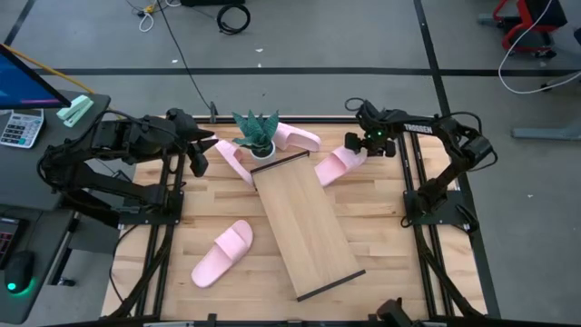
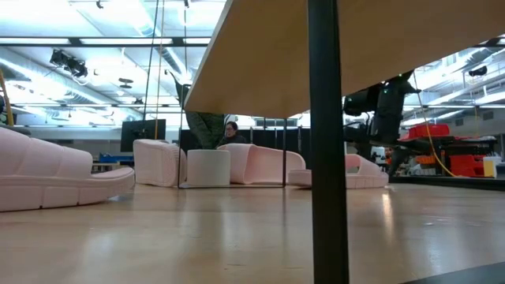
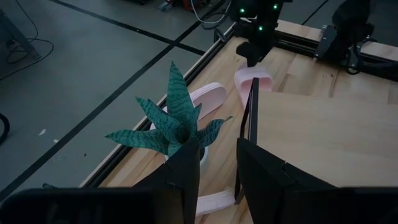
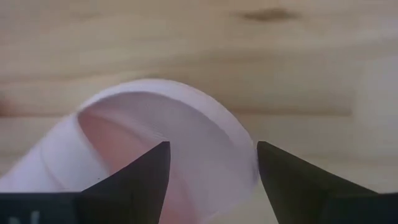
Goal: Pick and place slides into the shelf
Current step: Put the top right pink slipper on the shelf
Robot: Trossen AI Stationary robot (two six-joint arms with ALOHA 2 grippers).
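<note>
Right gripper (image 4: 211, 177) hangs over the slide's toe end, jaws spread; centre them astride before you close; left gripper (image 3: 217, 168) parted, waiting.

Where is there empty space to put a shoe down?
The shelf top is bare. Open tabletop lies between it and the right rail. The far end is crowded: the plant, three slides, and both grippers, left and right.
</note>
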